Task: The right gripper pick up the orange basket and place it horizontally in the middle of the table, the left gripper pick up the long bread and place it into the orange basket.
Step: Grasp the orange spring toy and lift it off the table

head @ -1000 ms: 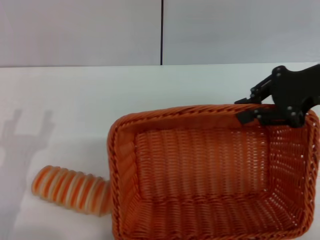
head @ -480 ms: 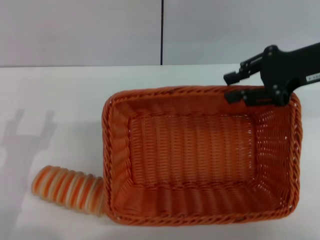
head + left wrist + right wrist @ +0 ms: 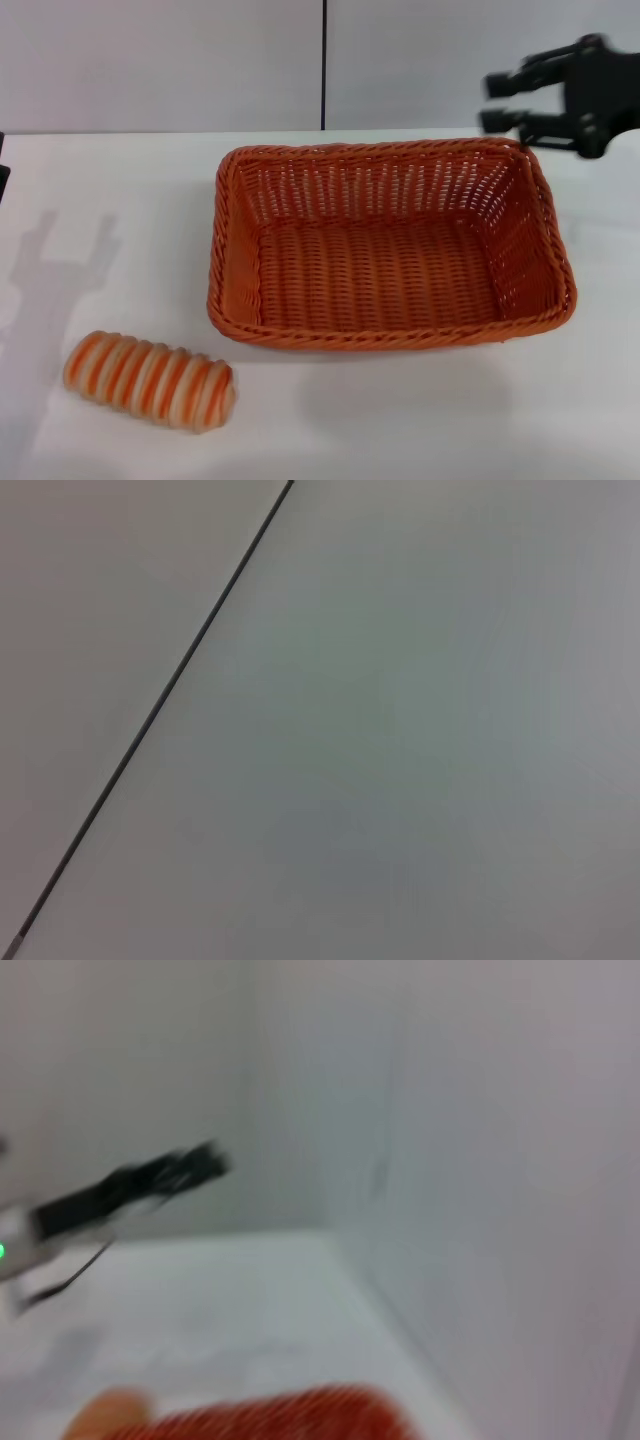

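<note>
The orange basket (image 3: 390, 250) sits flat on the white table (image 3: 120, 190), long side across, open side up. My right gripper (image 3: 492, 103) hovers above and just behind the basket's far right corner, open, holding nothing and clear of the rim. The long bread (image 3: 150, 380), striped orange and cream, lies on the table in front of the basket's left near corner, apart from it. The right wrist view shows a blurred edge of the basket (image 3: 280, 1415) and, farther off, a black arm, my left gripper (image 3: 165, 1175), raised over the table. The left wrist view shows only wall.
A grey wall with a dark vertical seam (image 3: 324, 65) stands behind the table. A two-pronged shadow (image 3: 60, 260) falls on the table's left side. Bare tabletop lies in front of the basket and to its left.
The basket went from tilted and held at its far right rim to lying flat on the table. My right gripper let go and rose up and to the right. The bread stayed put.
</note>
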`<state>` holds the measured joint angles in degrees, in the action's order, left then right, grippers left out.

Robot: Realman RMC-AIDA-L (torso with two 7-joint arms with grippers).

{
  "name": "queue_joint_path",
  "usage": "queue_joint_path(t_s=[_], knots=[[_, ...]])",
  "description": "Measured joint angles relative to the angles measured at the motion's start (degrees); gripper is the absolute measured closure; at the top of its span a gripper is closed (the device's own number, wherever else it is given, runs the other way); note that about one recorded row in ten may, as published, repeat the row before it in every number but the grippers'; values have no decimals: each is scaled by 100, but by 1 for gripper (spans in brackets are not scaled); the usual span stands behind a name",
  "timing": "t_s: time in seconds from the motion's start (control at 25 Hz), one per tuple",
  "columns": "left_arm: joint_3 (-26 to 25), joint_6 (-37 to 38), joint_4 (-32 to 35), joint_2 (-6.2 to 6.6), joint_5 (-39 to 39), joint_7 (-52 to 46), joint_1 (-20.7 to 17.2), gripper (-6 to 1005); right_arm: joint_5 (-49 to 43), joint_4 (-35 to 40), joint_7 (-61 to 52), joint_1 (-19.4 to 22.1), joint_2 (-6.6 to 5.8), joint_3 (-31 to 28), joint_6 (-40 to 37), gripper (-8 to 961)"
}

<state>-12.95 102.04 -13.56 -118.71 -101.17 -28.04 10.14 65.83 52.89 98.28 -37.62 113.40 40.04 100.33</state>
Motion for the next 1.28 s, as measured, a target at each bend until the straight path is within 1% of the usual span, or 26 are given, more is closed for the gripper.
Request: queue_joint_path(t_s=[0.08, 0.2, 0.32, 0.36, 0.4, 0.44, 0.48, 0.6, 0.64, 0.68, 0.72, 0.84, 0.96, 1.04, 1.28], knots=[[13, 7, 13, 6, 0, 0, 2, 166, 345, -1, 213, 231, 79, -422, -6, 586], [152, 83, 274, 39, -4, -121, 7, 166, 1161, -237, 533, 686, 226, -1043, -96, 586], [447, 165, 1010, 76, -18, -798, 37, 166, 2444, -863, 840, 1258, 439, -1845, -458, 586], [447, 165, 1010, 76, -18, -798, 37, 166, 2781, -1098, 928, 1414, 477, -2058, -542, 586], [692, 209, 1703, 90, -21, -1498, 41, 166, 3098, -1391, 1017, 1577, 501, -2288, -622, 586], [692, 209, 1703, 90, -21, -1498, 41, 166, 3387, -1713, 1108, 1726, 501, -2499, -705, 586], [1150, 232, 2434, 106, -21, -2114, 39, 166, 3622, -2059, 1181, 1842, 491, -2724, -791, 587], [1778, 251, 3113, 137, -21, -2593, 16, 166, 4028, -2826, 1406, 2119, 477, -3389, -1022, 587], [1954, 253, 3266, 147, -20, -2689, -4, 165, 4061, -2936, 1477, 2179, 476, -3550, -1080, 587], [2027, 252, 3308, 149, -22, -2712, -21, 165, 4073, -3033, 1540, 2252, 487, -3755, -1168, 587], [2248, 215, 3402, 175, -46, -2761, -52, 165, 4076, -3109, 1568, 2304, 501, -3937, -1246, 587], [2606, 75, 3476, 278, -294, -2803, -91, 165, 4079, -3351, 1579, 2379, 503, -4350, -1425, 587], [2714, -41, 3486, 353, -716, -2821, -105, 165, 4063, -3420, 1580, 2404, 490, -4417, -1560, 587], [2697, -100, 3489, 360, -919, -2831, -138, 166, 4060, -3424, 1582, 2396, 491, -4400, -1669, 587], [2724, -231, 3494, 372, -1153, -2825, -286, 165, 4051, -3515, 1584, 2303, 498, -4382, -1898, 587]])
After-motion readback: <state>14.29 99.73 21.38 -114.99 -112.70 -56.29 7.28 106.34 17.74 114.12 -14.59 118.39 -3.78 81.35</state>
